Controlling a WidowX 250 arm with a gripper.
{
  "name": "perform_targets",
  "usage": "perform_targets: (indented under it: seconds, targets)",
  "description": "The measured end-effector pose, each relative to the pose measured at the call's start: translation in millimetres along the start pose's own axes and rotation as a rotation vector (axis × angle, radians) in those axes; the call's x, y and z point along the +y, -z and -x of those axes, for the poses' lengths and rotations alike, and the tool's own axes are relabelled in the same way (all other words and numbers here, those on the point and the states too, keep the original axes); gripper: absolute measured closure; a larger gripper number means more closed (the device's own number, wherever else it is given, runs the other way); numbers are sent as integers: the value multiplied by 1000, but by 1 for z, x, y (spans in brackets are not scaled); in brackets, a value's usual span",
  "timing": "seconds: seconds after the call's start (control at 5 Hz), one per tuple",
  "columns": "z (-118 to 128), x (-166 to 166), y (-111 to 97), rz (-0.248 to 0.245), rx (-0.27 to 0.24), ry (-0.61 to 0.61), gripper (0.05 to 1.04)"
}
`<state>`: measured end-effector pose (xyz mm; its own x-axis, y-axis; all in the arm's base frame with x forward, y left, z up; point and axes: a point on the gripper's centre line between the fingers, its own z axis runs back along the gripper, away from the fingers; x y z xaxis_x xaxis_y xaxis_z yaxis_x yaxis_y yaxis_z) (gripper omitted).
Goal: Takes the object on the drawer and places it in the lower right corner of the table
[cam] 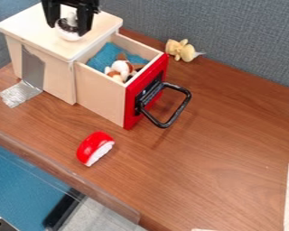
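A rounded white object, marked with dark patches, is seen at the cabinet top, partly hidden.

Gripper: the black gripper hangs in the upper left of the frame, coming in from the top edge, its body cut by that edge
Pose: pointing down, near upright, one side lower in the frame than the other
Fingers: two black fingers, spread apart with a clear gap between them, one to the left in the frame, one to the right
Tips: both directed downward, the right-hand one in the frame reaching lower
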<state>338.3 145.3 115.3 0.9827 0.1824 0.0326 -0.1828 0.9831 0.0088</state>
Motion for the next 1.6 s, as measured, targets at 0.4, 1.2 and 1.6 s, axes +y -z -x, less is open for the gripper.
perform_targets:
  seconds: [0.4, 1.2, 1.6]
  targets:
    - [2, -45, -32, 27, -86, 81, 251]
    - [75, -196, 7, 63, -28, 549, 251]
    - [87, -227, 48, 70, 41, 599, 251]
